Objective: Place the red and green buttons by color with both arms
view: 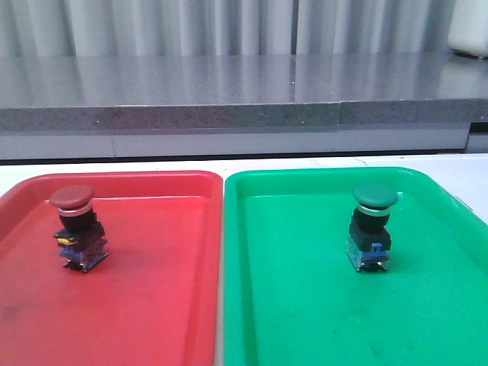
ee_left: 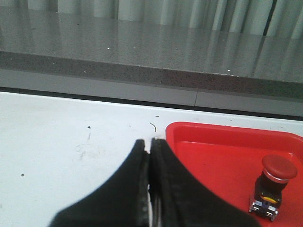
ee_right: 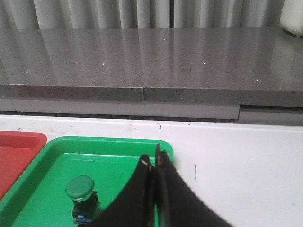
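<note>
The red button (view: 75,227) stands upright in the red tray (view: 152,305), toward its far left. It also shows in the left wrist view (ee_left: 273,185). The green button (view: 372,226) stands upright in the green tray (view: 305,305), right of its middle. It also shows in the right wrist view (ee_right: 81,198). My left gripper (ee_left: 150,141) is shut and empty over the white table, beside the red tray's corner (ee_left: 173,130). My right gripper (ee_right: 153,160) is shut and empty over the green tray's corner (ee_right: 163,147), apart from the green button. Neither gripper shows in the front view.
The two trays lie side by side on the white table (view: 473,171), nearly touching. A grey stone ledge (view: 229,99) runs along the back. A white container (view: 469,30) stands on the ledge at the far right.
</note>
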Controlling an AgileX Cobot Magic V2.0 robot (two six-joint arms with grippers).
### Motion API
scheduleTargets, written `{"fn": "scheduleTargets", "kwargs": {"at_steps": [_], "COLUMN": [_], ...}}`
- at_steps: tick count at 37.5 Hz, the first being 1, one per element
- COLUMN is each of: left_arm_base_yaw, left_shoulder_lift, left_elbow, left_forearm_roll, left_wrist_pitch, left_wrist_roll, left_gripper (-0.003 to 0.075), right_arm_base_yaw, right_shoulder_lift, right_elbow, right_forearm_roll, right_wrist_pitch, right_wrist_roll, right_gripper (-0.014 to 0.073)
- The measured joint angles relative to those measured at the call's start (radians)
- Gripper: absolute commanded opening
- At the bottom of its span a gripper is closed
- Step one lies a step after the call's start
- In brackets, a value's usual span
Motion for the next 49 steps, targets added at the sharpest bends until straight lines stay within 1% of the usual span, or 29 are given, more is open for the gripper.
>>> {"fn": "scheduleTargets", "kwargs": {"at_steps": [19, 24, 29, 32, 34, 41, 45, 49], "left_arm_base_yaw": [0.0, 0.0, 0.0, 0.0, 0.0, 0.0, 0.0, 0.0], "left_shoulder_lift": [0.0, 0.0, 0.0, 0.0, 0.0, 0.0, 0.0, 0.0], "left_elbow": [0.0, 0.0, 0.0, 0.0, 0.0, 0.0, 0.0, 0.0], "left_forearm_roll": [-0.001, -0.001, -0.001, -0.001, -0.001, -0.001, -0.001, -0.002], "left_wrist_pitch": [0.0, 0.0, 0.0, 0.0, 0.0, 0.0, -0.001, -0.001], "left_wrist_roll": [0.0, 0.0, 0.0, 0.0, 0.0, 0.0, 0.0, 0.0], "left_gripper": [-0.002, -0.002, -0.002, -0.002, -0.002, -0.002, -0.002, -0.002], "right_arm_base_yaw": [0.0, 0.0, -0.015, -0.042, -0.064, -0.141, -0.167, -0.171], "right_shoulder_lift": [0.0, -0.001, -0.02, -0.056, -0.085, -0.201, -0.209, -0.209], "right_elbow": [0.0, 0.014, 0.09, 0.15, 0.189, 0.311, 0.32, 0.32], "right_forearm_roll": [0.0, -0.028, -0.028, 0.01, 0.036, 0.097, 0.106, 0.106], "right_wrist_pitch": [0.0, -0.019, -0.095, -0.126, -0.131, -0.128, -0.109, -0.109], "right_wrist_roll": [0.0, 0.0, -0.067, -0.13, -0.147, -0.166, -0.168, -0.168], "right_gripper": [-0.0068, -0.0068, -0.0068, -0.0068, -0.0068, -0.0068, -0.0068, -0.0068]}}
